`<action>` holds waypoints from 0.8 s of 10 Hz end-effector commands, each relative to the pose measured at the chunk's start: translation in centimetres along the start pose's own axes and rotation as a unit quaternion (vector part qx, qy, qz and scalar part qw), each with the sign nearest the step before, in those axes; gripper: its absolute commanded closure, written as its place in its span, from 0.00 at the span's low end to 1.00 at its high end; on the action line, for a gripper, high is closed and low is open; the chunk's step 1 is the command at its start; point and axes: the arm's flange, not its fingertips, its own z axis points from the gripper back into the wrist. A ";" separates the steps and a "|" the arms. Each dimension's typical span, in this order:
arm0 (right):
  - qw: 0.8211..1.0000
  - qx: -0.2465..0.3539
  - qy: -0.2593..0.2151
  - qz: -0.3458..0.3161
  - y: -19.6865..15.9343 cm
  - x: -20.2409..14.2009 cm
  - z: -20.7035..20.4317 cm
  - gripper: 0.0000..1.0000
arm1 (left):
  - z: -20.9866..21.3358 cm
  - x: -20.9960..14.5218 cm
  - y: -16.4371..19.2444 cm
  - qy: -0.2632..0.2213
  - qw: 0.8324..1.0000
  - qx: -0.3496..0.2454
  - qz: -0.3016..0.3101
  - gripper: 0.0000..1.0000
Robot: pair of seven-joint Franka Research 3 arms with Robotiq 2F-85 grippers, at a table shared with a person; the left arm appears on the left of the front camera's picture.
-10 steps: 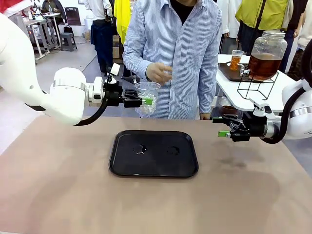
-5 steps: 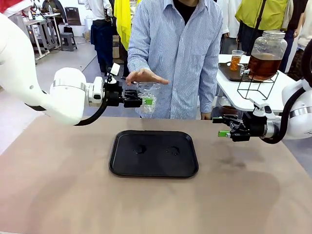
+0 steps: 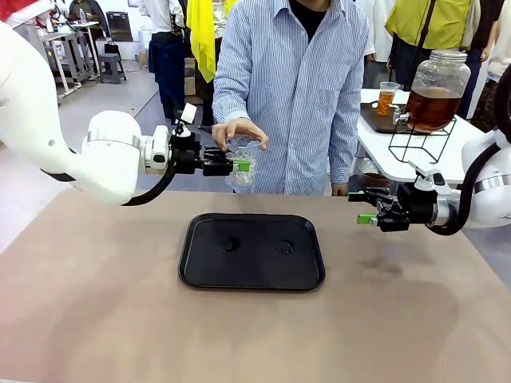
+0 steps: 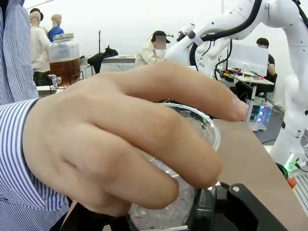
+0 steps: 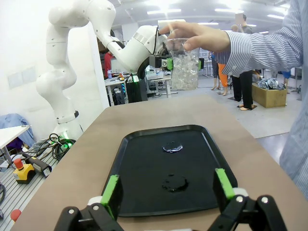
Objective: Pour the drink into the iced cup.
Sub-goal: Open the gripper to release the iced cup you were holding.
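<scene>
place: robotics lab | evidence: other robot arms [image 4: 250,24], workbenches [image 4: 245,79], open hall

light: bright, even, from ceiling strips above the black tray [image 5: 173,168]
shadows: soft ones on the table [image 3: 96,319] beside the tray
glare: faint sheen on tray
blur: the person's hand [image 4: 120,144] looms large, soft-edged

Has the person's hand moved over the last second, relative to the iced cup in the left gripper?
Yes. The person's hand has come down onto the rim of the iced cup; the left gripper stays put.
</scene>
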 end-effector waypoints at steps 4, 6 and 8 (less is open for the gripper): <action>1.000 0.001 0.001 0.001 -0.2 0.3 -0.1 0.00 | 0.0 0.4 -0.2 -0.002 1.000 -0.001 -0.003 0.40; 1.000 0.001 0.001 0.001 -0.2 0.3 -0.1 0.00 | 0.0 0.4 -0.2 -0.002 1.000 -0.001 -0.003 0.40; 1.000 0.001 0.001 0.001 -0.2 0.3 -0.1 0.00 | 0.0 0.4 -0.2 -0.002 1.000 -0.001 -0.003 0.40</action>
